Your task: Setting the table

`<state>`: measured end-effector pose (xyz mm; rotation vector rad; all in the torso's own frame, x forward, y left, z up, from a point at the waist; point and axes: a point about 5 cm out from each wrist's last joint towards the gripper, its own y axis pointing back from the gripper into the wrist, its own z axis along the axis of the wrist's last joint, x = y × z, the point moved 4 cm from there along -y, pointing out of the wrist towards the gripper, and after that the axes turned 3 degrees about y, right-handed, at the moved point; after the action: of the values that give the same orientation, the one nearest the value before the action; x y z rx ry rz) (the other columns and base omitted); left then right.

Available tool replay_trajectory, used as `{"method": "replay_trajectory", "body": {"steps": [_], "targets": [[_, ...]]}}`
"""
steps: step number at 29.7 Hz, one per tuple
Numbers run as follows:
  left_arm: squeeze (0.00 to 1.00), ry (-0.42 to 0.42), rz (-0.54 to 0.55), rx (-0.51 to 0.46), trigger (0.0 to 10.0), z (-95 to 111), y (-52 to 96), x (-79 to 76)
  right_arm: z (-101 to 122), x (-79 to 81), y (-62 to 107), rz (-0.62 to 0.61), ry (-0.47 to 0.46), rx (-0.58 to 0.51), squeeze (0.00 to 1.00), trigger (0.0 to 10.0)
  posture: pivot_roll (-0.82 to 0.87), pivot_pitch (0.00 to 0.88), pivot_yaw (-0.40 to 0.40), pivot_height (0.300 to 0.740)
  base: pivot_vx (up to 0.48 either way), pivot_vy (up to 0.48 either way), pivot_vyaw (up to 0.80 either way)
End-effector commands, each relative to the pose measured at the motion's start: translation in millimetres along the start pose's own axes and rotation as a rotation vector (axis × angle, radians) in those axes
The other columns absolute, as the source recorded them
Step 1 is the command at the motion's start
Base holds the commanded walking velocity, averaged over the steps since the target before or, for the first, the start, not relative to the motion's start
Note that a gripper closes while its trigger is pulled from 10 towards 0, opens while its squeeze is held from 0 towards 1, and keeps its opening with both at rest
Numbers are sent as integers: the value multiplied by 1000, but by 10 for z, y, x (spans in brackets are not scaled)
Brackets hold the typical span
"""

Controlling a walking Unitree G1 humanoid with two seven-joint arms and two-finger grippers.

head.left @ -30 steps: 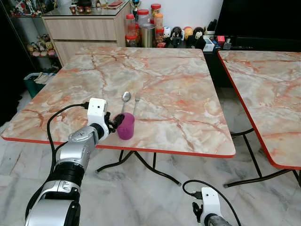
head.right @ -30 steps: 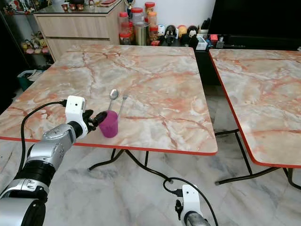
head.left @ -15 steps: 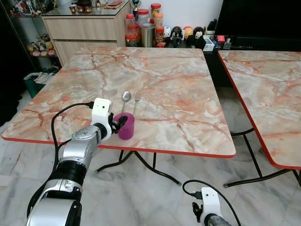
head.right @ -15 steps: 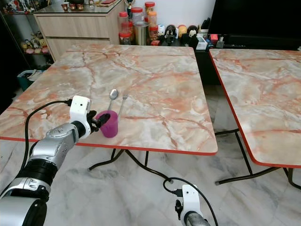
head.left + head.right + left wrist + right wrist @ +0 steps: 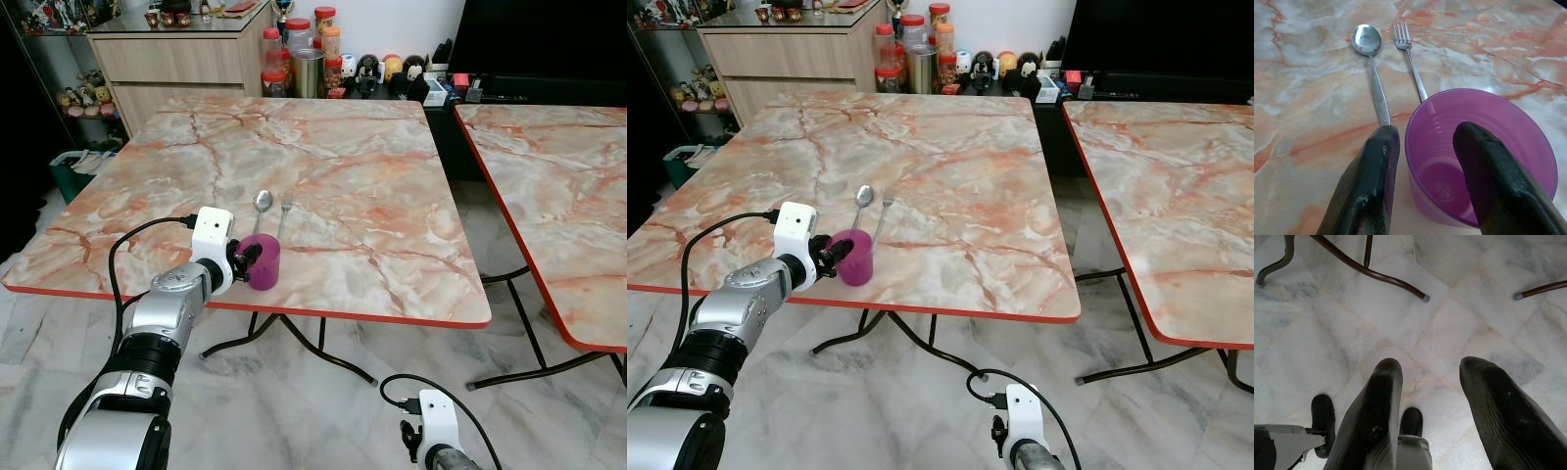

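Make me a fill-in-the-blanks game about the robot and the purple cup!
1. The left gripper has one finger inside the cup and one ____ it.
2. Lying beside the spoon is a ____.
3. The cup's colour is ____.
4. The right gripper hangs over the ____.

Missing words: outside; fork; purple; floor

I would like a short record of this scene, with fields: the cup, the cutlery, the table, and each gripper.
cup: purple plastic cup, upright, empty, near the table's front edge
cutlery: silver metal spoon and silver metal fork, side by side just behind the cup
table: orange-veined marble table with a red rim
left gripper: one finger inside the cup, one outside, straddling its wall
right gripper: open, hanging idle above the tiled floor
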<state>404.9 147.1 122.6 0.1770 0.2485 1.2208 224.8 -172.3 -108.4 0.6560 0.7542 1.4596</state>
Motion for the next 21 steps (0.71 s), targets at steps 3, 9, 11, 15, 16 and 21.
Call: {"method": "replay_trajectory", "body": {"steps": [3,9,11,15,16,21], "targets": [[0,-4,-2,8,0,27,-21,-24,-3,-6,0,-2,-4,4,0,10000,-18,0,9,740,0,0,0],[0,-3,-4,2,0,39,-22,-28,0,-7,-1,-2,-4,3,0,10000,-19,0,9,740,0,0,0],[0,-4,-6,2,0,43,-22,-30,2,-6,-1,-1,-3,3,0,10000,-17,0,8,740,0,0,0],[0,-6,-8,0,0,49,-20,-30,7,-6,-2,-1,-3,2,0,10000,-17,0,8,740,0,0,0],[0,-5,-9,-1,0,50,-20,-31,8,-6,-2,-1,-3,2,0,10000,-17,0,7,740,0,0,0],[0,-1,-2,-10,0,57,-12,-22,11,-5,-3,-1,-4,2,0,10000,-19,0,8,740,0,0,0]]}}
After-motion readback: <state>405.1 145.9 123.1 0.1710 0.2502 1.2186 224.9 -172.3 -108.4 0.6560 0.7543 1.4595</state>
